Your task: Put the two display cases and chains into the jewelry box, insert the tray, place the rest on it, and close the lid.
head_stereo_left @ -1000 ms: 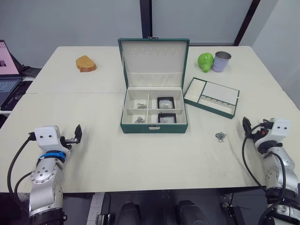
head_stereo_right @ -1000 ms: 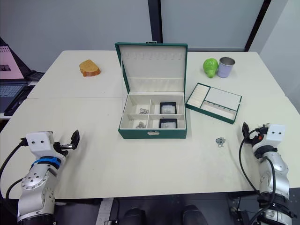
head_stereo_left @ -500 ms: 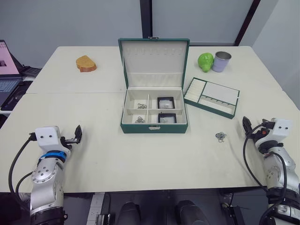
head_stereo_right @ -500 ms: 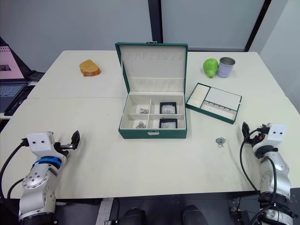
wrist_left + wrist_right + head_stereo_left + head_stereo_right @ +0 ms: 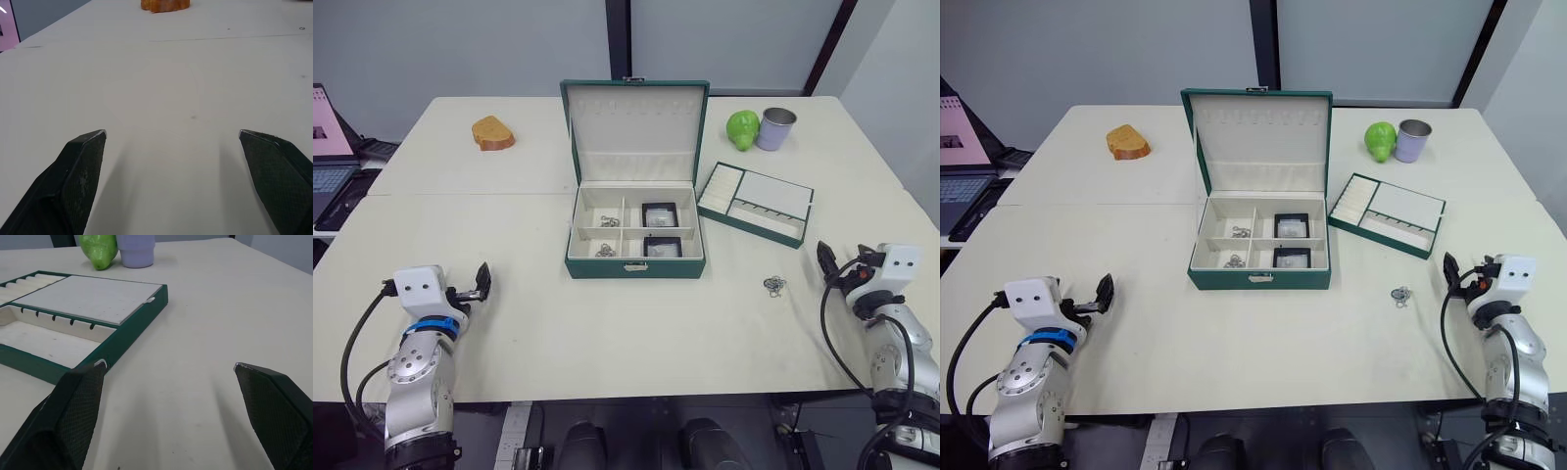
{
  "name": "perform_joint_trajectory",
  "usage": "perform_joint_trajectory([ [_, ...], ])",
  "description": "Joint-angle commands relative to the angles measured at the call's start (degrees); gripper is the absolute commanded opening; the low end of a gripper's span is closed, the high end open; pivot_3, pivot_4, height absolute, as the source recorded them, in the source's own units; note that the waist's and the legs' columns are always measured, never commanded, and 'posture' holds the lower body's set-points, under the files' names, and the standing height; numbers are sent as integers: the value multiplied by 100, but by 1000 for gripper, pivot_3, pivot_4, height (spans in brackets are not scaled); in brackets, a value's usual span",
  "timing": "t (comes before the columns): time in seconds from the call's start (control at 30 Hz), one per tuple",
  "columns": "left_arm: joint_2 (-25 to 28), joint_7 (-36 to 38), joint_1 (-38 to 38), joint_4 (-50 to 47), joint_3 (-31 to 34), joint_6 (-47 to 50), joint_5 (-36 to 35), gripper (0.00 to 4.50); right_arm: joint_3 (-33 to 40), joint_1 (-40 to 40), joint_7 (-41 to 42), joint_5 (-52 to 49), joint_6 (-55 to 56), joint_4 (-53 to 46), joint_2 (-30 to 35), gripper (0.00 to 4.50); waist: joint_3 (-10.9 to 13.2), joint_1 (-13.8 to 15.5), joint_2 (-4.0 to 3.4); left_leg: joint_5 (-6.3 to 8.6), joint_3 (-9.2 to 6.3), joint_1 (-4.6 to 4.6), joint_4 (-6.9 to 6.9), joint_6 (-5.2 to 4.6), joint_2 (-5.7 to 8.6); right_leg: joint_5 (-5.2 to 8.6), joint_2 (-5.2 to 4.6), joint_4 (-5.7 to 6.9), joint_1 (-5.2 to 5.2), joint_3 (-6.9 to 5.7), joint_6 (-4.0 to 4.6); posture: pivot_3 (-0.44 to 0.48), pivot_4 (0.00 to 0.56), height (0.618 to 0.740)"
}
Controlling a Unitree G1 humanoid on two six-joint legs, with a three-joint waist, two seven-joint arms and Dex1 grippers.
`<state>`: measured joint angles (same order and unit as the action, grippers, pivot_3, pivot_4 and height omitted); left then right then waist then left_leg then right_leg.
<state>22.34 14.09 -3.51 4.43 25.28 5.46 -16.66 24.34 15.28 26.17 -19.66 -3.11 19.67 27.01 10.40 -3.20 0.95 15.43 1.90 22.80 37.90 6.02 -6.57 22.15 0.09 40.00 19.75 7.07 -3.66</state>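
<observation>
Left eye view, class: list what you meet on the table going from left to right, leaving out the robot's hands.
Brown bread-like lump → jewelry box → green pear-shaped thing → lilac cup.

table (image 5: 607,323): smooth matt | chain (image 5: 774,285): shiny metal | tray (image 5: 142,325) lining: matt cream

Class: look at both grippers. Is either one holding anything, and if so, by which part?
Nothing is held. The left gripper and right gripper are both open over bare table.
</observation>
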Motion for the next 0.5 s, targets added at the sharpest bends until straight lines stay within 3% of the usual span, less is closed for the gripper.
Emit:
perform_joint_trajectory([
  [0.03,117,467,37,-831,22,-3,-471,4500,35,232,594,-330,-280,-152,435,4456,0,2,0,0,0,0,1,0,0,0,0,0,0,-1,0,0,150,740],
  [0.17,708,1438,47,-1842,-461,581,-900,4500,-242,618,1558,-572,-926,-197,1095,4456,-1,4,-1,0,-1,-2,1,0,-1,0,1,-1,-5,-3,0,0,150,740],
  [0.33,1485,2414,-500,-2468,-940,1329,-1544,4500,-967,1565,2965,-378,-1337,429,1922,4456,-1,-3,-3,0,-2,-11,4,0,0,0,2,-5,-16,-2,0,0,150,740],
  [0.5,1594,2987,-1484,-2632,-1865,1744,-1646,4500,-2027,2762,4110,267,-1193,1342,2104,4456,1,-13,-1,1,-3,-12,9,-1,0,0,3,-12,-21,-2,0,0,150,740],
])
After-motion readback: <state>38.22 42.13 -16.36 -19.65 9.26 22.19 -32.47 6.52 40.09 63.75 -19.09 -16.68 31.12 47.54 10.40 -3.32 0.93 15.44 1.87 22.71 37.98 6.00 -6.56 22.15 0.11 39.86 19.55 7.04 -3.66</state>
